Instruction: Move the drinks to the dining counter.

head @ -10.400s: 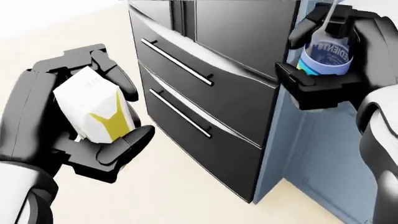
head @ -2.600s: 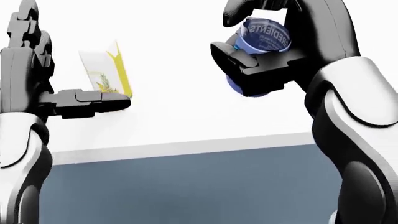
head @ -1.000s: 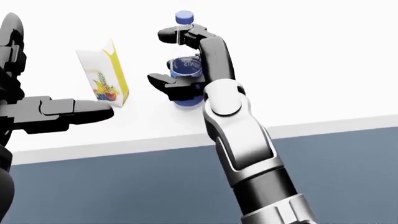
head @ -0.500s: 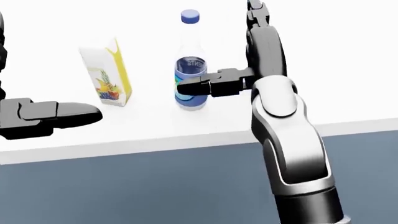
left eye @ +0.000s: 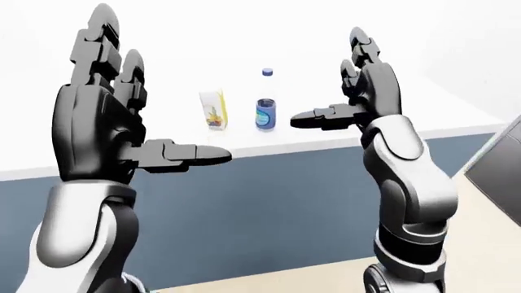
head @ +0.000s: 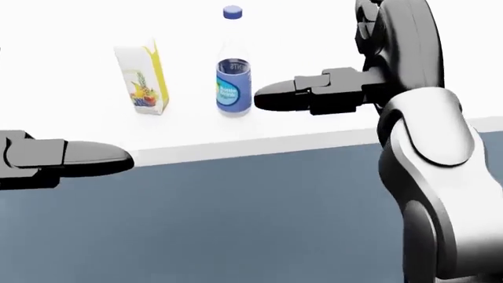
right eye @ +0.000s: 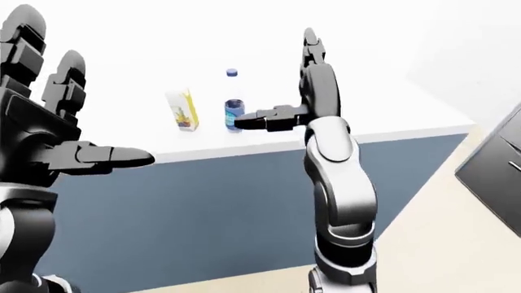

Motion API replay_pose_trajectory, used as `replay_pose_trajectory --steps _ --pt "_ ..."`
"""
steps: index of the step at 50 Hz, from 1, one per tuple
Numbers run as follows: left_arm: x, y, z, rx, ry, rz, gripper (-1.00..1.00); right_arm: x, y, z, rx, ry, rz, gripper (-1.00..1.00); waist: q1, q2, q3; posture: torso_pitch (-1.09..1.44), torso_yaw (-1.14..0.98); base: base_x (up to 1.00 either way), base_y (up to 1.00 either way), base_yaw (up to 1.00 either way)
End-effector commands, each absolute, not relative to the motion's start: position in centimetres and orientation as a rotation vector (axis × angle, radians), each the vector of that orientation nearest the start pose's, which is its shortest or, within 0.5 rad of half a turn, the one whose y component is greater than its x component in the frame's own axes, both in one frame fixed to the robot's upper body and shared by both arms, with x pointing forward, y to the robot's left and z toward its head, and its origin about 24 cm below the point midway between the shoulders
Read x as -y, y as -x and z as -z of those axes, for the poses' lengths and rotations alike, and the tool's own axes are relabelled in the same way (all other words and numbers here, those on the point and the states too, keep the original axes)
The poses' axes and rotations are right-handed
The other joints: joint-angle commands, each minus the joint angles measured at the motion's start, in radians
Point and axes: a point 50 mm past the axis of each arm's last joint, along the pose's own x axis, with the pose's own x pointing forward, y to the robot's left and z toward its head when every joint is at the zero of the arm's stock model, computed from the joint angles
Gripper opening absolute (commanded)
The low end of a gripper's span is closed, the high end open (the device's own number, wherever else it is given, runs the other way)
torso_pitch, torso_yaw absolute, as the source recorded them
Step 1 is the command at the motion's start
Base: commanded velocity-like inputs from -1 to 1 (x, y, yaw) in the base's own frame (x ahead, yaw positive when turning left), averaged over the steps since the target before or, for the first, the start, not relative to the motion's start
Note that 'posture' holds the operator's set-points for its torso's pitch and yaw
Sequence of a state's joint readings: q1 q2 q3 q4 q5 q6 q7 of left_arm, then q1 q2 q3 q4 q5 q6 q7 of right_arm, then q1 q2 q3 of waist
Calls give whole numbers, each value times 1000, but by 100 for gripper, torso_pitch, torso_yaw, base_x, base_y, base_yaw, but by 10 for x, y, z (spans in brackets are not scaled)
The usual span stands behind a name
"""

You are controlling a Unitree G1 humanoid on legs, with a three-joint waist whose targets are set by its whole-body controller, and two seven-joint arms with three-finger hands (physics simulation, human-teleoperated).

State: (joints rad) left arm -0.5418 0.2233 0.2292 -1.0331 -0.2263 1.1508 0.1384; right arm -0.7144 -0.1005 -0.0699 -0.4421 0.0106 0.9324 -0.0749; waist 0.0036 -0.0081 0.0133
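A white and yellow juice carton (head: 141, 79) and a clear bottle with a blue cap and blue label (head: 233, 68) stand upright side by side on the white dining counter (head: 259, 141), carton to the left. My right hand (left eye: 330, 79) is open, fingers pointing up and thumb pointing left, just right of the bottle and apart from it. My left hand (left eye: 159, 91) is open and empty, raised at the left of the view, lower than and left of the carton, clear of it.
The counter has a blue-grey side panel (left eye: 276, 207) below its white top. A dark fridge front (right eye: 496, 171) shows at the right edge. Beige floor (right eye: 440, 244) lies at the lower right.
My right hand has let go of the bottle and drawn back to the right, fingers together. My left hand has drawn down and left from the carton. Both drinks stay standing.
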Motion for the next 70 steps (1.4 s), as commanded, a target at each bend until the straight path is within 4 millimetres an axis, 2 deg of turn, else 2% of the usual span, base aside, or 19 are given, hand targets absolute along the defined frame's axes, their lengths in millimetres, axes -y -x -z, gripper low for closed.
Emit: replay_pose_trajectory --steps 1,3,5,6,10,18,20,21,22,26,33,35,45,47,49,50,60,63,70 --pt "-165 -211 -278 483 -74 -62 100 126 -297 -262 262 63 -43 100 6 3 -18 0 0 -31 -36 0" --pt "-164 -211 -279 484 -76 -57 100 129 -295 -265 267 52 -41 100 -19 87 52 0 0 -7 -32 -50" --pt "-163 -210 -278 484 -76 -54 100 131 -293 -264 267 42 -40 100 -3 134 48 0 0 0 0 -100" --pt "-163 -210 -278 484 -76 -52 100 131 -293 -264 267 41 -38 100 5 92 81 0 0 0 0 -100" --pt "-160 -210 -278 487 -80 -39 100 136 -289 -268 280 30 -29 100 -19 83 28 0 0 0 0 -100" --pt "-153 -211 -276 485 -87 -13 100 142 -282 -272 283 25 -15 100 -15 10 31 0 0 0 0 -100" --pt "-152 -211 -276 485 -92 -9 100 142 -282 -272 282 22 -11 100 -21 -37 20 0 0 0 0 -100" --pt "-151 -211 -275 485 -94 -7 100 143 -281 -272 283 21 -10 100 -32 -91 -3 0 0 0 0 -100" --pt "-151 -211 -275 485 -97 -4 100 143 -280 -273 284 21 -10 100 -33 -56 18 0 0 0 0 -100" --pt "-148 -211 -275 485 -101 6 100 143 -277 -273 286 18 -11 100 -37 -1 11 0 0 0 0 -100" --pt "-147 -210 -276 487 -105 10 100 142 -274 -272 285 16 -4 100 -17 70 44 0 0 0 0 -100" --pt "-147 -210 -277 487 -107 12 100 142 -273 -273 286 17 -4 100 -13 125 30 0 0 0 0 -100" --pt "-145 -210 -276 479 -119 26 100 142 -270 -276 295 20 -6 100 -6 34 22 0 0 0 0 -100" --pt "-144 -210 -276 478 -120 29 100 142 -269 -276 296 21 -7 100 -3 1 18 0 0 0 0 -100" --pt "-144 -210 -276 476 -121 30 100 142 -270 -276 296 22 -9 100 -13 -69 -4 0 0 0 0 -100" --pt "-144 -210 -276 475 -121 30 100 142 -270 -276 296 23 -8 100 -19 -35 14 0 0 0 0 -100" --pt "-144 -211 -276 476 -122 29 100 141 -267 -279 304 26 -15 100 -18 53 43 0 0 0 0 -100" --pt "-144 -211 -276 475 -122 31 100 140 -266 -278 305 27 -16 100 -11 126 21 0 0 0 0 -100" --pt "-143 -210 -273 473 -122 34 100 142 -264 -282 329 42 4 100 4 69 25 0 0 0 0 -79"
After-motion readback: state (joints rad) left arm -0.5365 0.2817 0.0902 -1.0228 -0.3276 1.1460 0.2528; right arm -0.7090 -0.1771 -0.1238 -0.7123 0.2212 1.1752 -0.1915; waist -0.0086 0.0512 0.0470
